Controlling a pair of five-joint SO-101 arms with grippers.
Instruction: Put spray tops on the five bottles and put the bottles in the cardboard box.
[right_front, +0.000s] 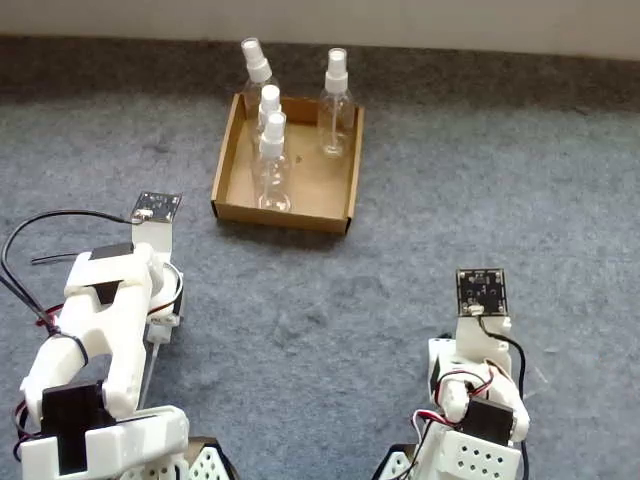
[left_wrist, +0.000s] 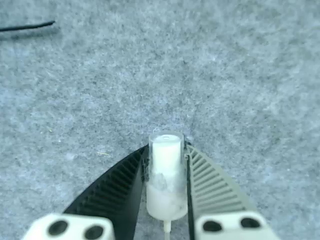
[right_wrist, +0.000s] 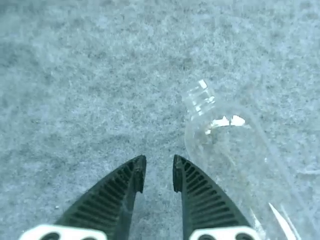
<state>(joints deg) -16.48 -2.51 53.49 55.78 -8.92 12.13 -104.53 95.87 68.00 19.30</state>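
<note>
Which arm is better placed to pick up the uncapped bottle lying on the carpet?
Right: the uncapped bottle lies just beside the empty, mostly shut right gripper, while the left gripper is shut on a spray top.

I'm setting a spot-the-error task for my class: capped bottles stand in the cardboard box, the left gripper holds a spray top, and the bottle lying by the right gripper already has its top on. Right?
One error: the bottle by the right gripper has no top; the right wrist view shows its bare threaded neck. The rest stands.
</note>
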